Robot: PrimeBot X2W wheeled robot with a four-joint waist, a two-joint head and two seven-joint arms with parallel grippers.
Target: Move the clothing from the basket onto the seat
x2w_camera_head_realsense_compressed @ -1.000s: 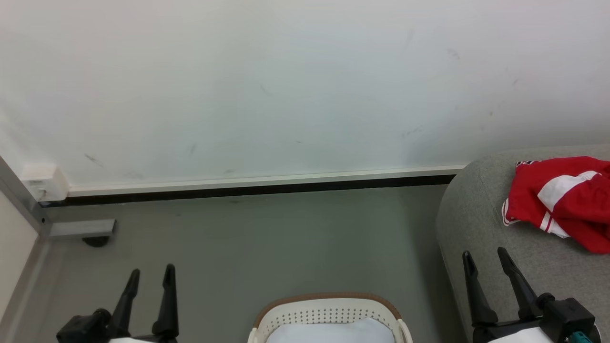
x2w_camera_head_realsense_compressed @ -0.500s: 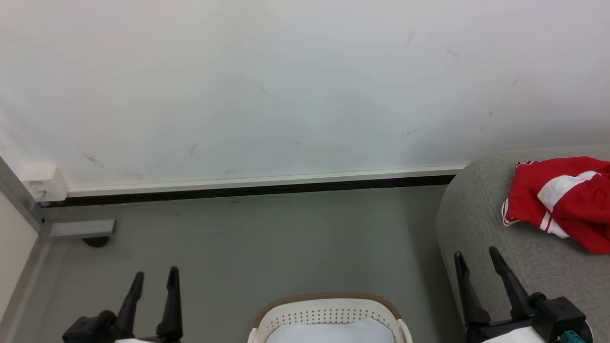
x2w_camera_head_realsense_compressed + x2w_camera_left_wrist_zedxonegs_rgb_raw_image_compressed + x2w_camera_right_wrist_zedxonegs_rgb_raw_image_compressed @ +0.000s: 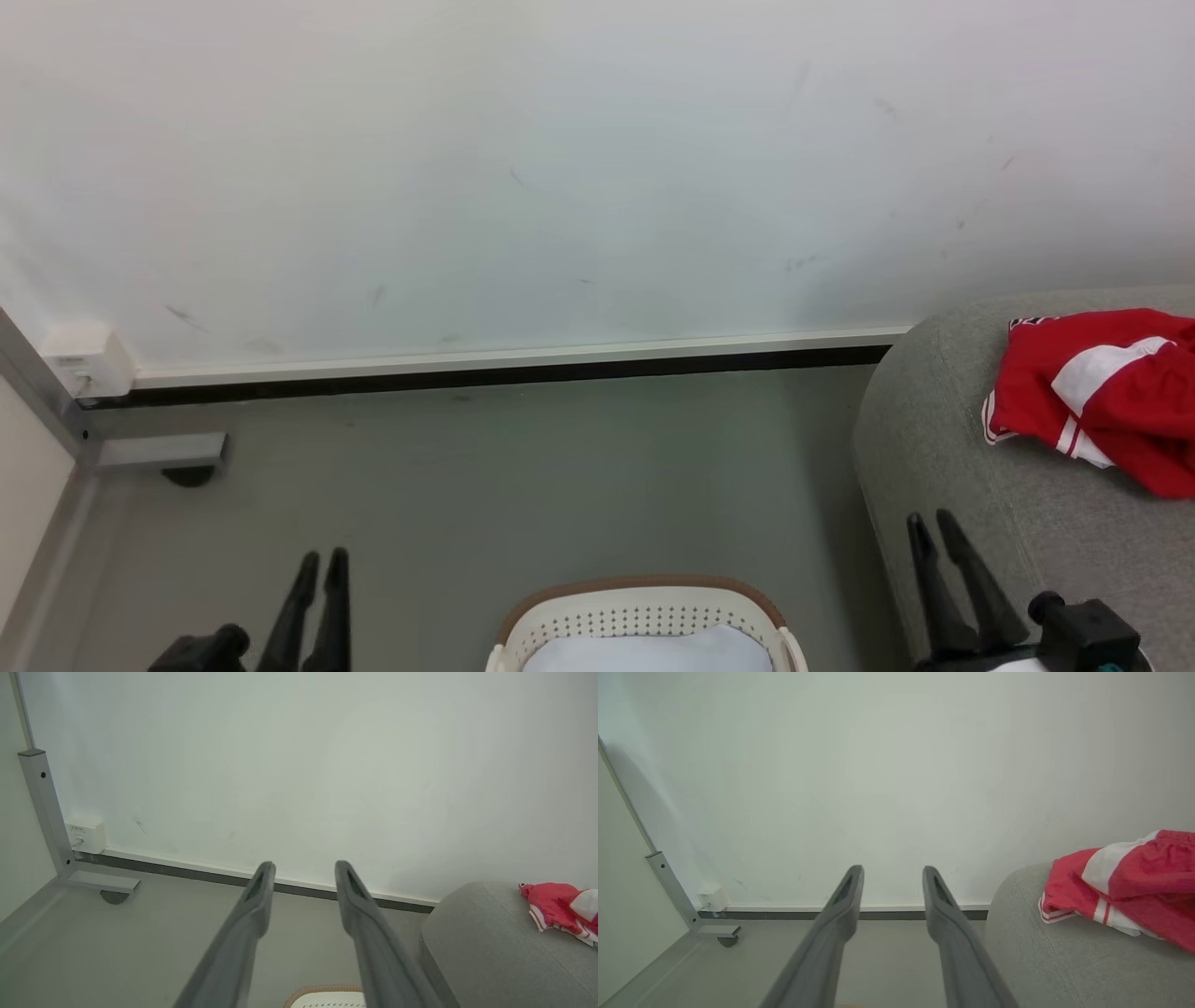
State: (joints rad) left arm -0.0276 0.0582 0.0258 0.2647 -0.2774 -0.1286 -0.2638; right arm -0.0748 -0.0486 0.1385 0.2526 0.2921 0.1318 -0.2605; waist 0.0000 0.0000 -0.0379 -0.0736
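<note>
Red clothing (image 3: 1102, 392) with white panels and stripes lies crumpled on the grey seat (image 3: 934, 420) at the right; it also appears in the left wrist view (image 3: 558, 905) and the right wrist view (image 3: 1125, 891). The cream basket (image 3: 644, 616) with a brown rim stands on the floor at the bottom centre, holding a plain white cloth (image 3: 649, 651). My left gripper (image 3: 323, 555) hangs left of the basket, its fingers narrowly apart and nothing between them. My right gripper (image 3: 930, 515) hovers at the seat's front left edge, also narrowly open and holding nothing.
A white wall with a dark baseboard (image 3: 513, 371) runs across the back. A grey metal frame foot with a caster (image 3: 159, 450) and a white socket box (image 3: 84, 359) sit at the left. Grey floor (image 3: 560, 467) lies between basket and wall.
Both grippers have dropped lower in the head view and their fingers have drawn closer together. The clothing, basket and seat stay where they were.
</note>
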